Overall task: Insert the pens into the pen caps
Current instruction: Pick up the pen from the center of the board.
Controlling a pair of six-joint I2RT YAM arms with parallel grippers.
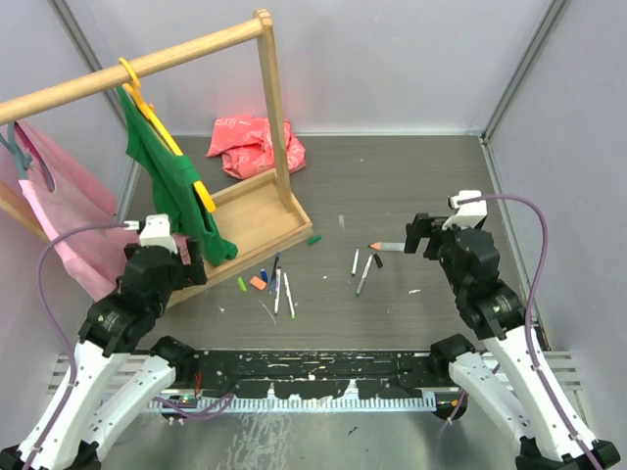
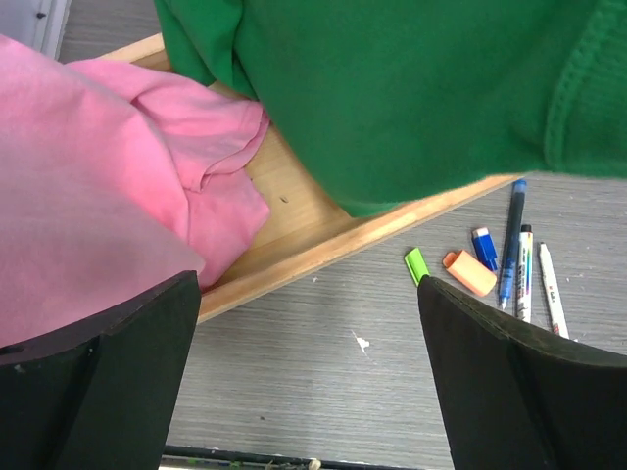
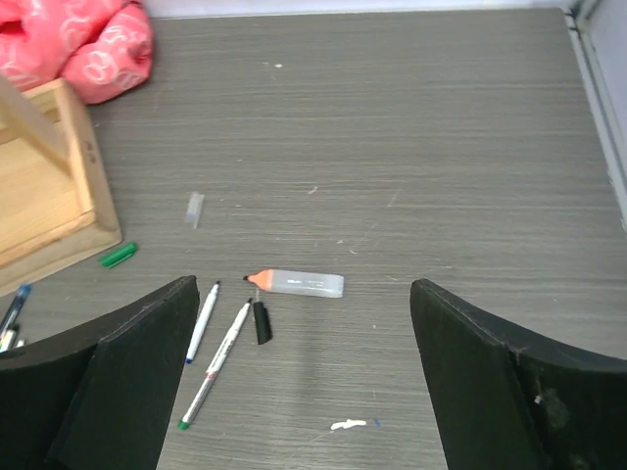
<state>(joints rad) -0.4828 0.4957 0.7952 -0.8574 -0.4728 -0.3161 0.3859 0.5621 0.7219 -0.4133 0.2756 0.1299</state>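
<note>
Right claw [image 3: 304,377] and left claw [image 2: 309,377] gaped wide, empty; pens [image 3: 217,363] looked light, stiff, slippery, best gripped mid-barrel.

A wooden clothes rail [image 1: 147,64] stands at the left of the grey bench [image 1: 421,176] on a tray-like base [image 1: 263,213]. A green garment [image 1: 176,186] hangs from a yellow hanger [image 1: 147,106], with a pink garment [image 1: 69,196] beside it. A crumpled red cloth [image 1: 255,145] lies just behind the base.
</note>
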